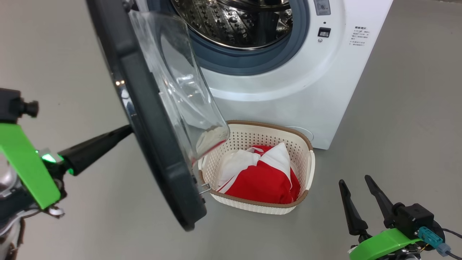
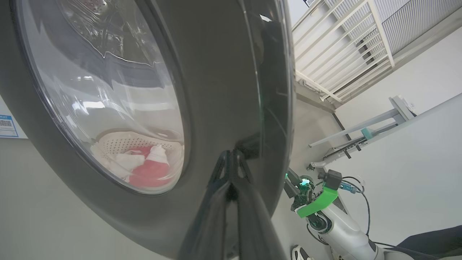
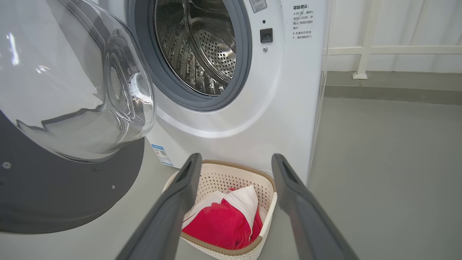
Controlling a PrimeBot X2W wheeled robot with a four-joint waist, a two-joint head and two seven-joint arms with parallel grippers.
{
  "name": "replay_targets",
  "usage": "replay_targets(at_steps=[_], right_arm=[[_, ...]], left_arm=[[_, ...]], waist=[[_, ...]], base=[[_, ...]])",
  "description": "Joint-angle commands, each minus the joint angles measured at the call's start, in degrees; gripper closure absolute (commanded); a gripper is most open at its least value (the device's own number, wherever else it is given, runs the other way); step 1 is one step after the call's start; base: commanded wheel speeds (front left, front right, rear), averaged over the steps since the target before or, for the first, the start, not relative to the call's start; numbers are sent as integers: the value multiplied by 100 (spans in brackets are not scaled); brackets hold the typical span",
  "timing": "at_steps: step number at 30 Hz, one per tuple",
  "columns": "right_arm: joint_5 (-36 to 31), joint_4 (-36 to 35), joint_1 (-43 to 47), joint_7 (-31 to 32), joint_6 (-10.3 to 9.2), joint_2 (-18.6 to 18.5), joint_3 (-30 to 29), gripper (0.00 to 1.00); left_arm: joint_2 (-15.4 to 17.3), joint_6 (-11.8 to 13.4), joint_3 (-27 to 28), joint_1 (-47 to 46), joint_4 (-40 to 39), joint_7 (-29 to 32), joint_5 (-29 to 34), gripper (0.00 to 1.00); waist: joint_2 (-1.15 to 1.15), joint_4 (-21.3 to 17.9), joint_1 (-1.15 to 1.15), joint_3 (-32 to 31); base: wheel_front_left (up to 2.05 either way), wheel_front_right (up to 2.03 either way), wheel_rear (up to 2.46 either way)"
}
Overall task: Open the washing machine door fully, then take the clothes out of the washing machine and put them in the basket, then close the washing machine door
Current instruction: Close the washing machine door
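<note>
From the head, the washing machine door [image 1: 155,119] stood swung out from the washing machine [image 1: 288,90], its glass bowl hanging over the basket [image 1: 306,144] on the floor just in front, where the clothes [image 1: 263,180] lay in a red and white heap. The left gripper [image 1: 124,130] met the door's outer face, and the right gripper [image 1: 355,182] hung low, well apart from the basket. At the left wrist, both fingers [image 2: 231,173] were pressed together, tips against the black rim, grasping nothing. At the right wrist, the fingers [image 3: 187,177] were spread wide and empty, framing the basket and clothes beyond them.
</note>
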Motion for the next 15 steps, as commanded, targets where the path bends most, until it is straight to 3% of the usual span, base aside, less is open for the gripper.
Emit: replay_targets(at_steps=[1, 15], right_arm=[[59, -155, 13, -38, 35, 2, 131, 0], [73, -158, 59, -38, 35, 2, 102, 0]], left_arm=[[204, -41, 210, -287, -181, -73, 33, 100], [300, -41, 4, -16, 68, -822, 236, 100]], waist=[[0, -7, 0, 3], [0, 49, 0, -87]], base=[[0, 0, 0], [0, 0, 0]])
